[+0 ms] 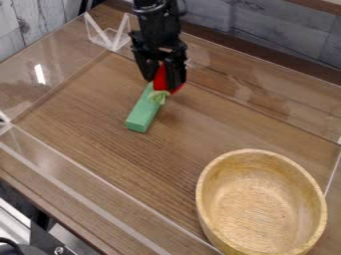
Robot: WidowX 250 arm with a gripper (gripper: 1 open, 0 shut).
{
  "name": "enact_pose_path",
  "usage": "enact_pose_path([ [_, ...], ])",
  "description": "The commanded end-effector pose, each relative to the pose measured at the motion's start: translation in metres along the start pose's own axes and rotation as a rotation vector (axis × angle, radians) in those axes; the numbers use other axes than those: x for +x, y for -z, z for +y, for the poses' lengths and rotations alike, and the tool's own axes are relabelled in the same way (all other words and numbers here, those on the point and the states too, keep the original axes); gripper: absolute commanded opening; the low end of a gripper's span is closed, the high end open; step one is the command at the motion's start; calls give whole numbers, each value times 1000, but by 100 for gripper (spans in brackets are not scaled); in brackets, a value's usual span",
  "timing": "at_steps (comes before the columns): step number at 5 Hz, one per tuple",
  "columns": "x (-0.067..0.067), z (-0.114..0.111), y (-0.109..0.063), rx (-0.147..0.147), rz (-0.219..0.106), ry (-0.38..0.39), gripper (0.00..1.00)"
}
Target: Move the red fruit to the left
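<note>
Bench (110, 157), bearing the green block and the bowl. Tool (160, 73), at the red fruit (160, 80); I cannot tell whether its fingers grip. The fruit appears over or against the upper end of the green block (144, 108). I should make sure of the grasp, lift slightly, then travel left, avoiding the block.

Yeah, no readable text or numbers anywhere here, and no labels, brands or signs I can make out either.
</note>
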State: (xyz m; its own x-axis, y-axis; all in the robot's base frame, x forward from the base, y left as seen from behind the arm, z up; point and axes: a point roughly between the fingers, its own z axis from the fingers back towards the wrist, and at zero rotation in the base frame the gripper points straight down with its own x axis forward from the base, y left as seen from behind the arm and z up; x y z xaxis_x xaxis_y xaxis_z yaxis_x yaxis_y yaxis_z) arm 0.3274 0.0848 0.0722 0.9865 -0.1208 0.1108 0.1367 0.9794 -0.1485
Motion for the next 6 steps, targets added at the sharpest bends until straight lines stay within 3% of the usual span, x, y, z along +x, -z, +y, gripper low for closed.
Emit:
enact_pose_path([
  [1,11,8,-37,48,-97,-5,0],
  [4,11,15,-43,50,-101,-17,0],
  [6,22,54,-55,76,-128,-126,0],
])
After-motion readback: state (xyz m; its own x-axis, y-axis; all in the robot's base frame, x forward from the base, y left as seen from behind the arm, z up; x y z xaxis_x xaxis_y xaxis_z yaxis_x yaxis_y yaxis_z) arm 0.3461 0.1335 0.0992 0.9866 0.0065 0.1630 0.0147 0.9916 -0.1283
